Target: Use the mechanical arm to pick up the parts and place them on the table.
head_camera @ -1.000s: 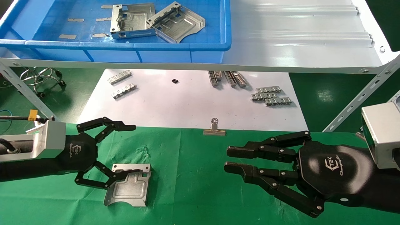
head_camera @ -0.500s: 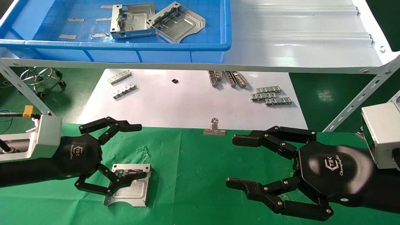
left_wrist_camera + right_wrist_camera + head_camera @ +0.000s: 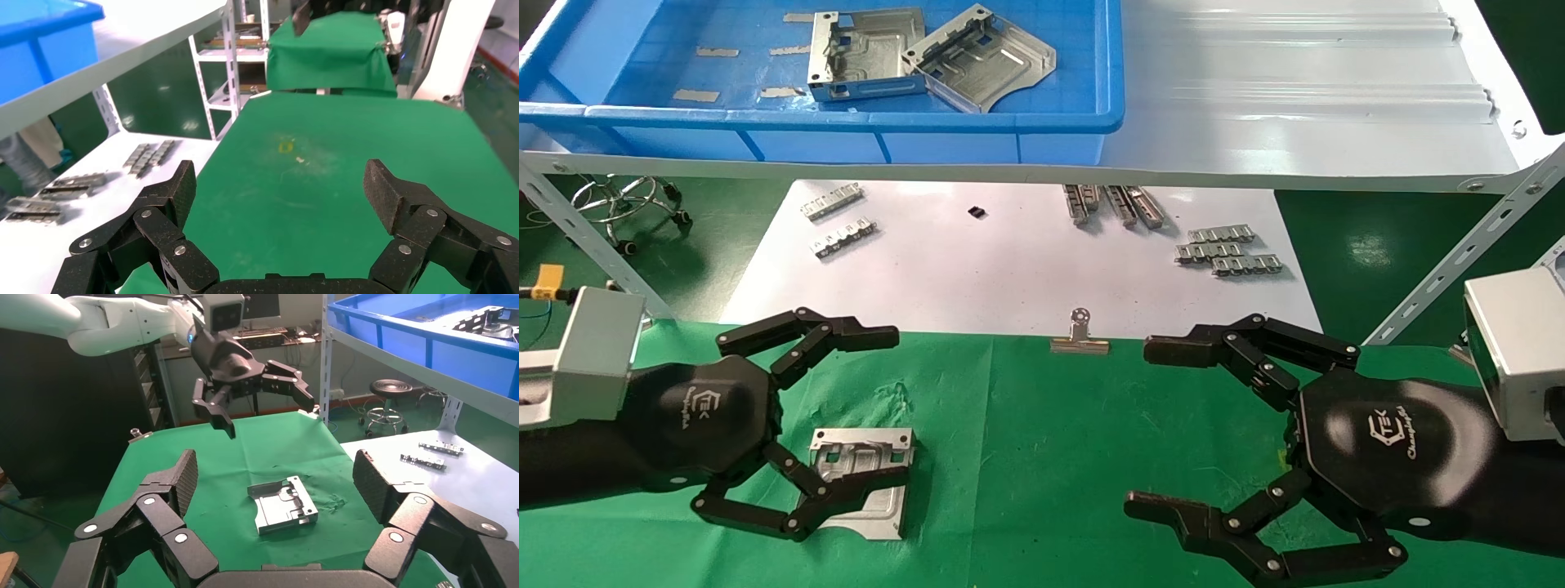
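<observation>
With one stamped plate (image 3: 862, 482) lying flat on the green table (image 3: 1026, 457), the left claw (image 3: 801, 425) hangs spread wide above it, gripping nothing. The right claw (image 3: 1164, 433) hovers well apart, equally splayed. A low finger could snag the plate's raised edge and drag it.

1. Bare green table (image 3: 1026, 457) lies between the left gripper (image 3: 846, 416) and right gripper (image 3: 1164, 433).
2. A part (image 3: 862, 482) lies under the left gripper's spread fingers.
3. A clip (image 3: 1079, 336) sits at the cloth's far edge.
</observation>
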### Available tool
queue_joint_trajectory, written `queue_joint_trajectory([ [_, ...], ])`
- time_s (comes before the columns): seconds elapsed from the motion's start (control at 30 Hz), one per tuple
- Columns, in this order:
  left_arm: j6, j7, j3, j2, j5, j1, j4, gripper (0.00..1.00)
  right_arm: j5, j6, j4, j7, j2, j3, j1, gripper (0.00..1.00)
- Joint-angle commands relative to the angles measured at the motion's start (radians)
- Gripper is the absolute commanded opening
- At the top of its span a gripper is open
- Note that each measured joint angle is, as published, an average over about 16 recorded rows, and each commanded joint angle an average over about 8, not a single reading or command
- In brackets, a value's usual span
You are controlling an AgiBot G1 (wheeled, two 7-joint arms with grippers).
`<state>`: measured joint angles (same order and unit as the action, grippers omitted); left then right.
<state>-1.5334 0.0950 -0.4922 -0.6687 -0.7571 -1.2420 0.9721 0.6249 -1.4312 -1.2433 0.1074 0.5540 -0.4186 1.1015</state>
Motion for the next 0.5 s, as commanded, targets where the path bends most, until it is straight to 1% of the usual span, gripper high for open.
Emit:
queue_joint_trajectory([
  [0.03,0.004,-0.029,0.022,0.006,0.003,0.017,0.032,1.0,0.0,0.0,0.0,0.0,0.0,0.0,0.0,1.0],
  [0.5,0.031,-0.231,0.174,0.047,0.022,0.137,0.255,1.0,0.0,0.0,0.0,0.0,0.0,0.0,0.0,1.0],
])
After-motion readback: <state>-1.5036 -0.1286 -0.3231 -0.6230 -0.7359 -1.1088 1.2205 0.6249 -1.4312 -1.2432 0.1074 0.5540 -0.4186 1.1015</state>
